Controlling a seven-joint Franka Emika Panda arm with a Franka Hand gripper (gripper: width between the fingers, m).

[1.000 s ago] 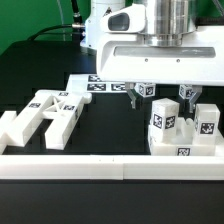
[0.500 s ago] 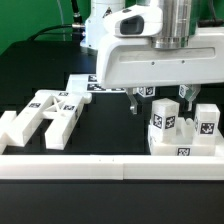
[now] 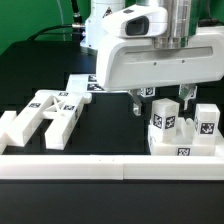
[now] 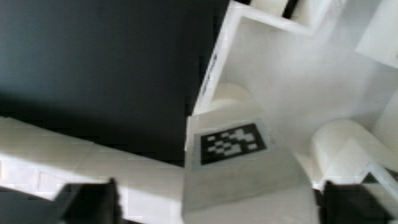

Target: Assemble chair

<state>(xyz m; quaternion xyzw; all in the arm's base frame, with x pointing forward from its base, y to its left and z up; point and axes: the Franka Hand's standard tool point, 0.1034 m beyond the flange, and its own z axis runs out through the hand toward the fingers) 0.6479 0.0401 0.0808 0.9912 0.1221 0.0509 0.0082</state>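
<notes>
Nearest, the white rail [image 3: 110, 165] edges the tabletop [image 3: 110, 125]. Behind it loose chair pieces [image 3: 45, 115] lie at the exterior view's left; at its right my claw [image 3: 161, 104] hangs part-open astride a tagged chair slab [image 4: 240, 175], seemingly not gripping it. Farthest back lies the marker board [image 3: 84, 82].

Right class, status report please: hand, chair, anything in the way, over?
Hand open, straddling tagged chair piece. Chair unfinished, loose pieces aside. Nothing blocking.

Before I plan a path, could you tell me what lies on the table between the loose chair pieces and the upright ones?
Between the loose pieces and the upright ones, the exterior view shows only bare table.
</notes>
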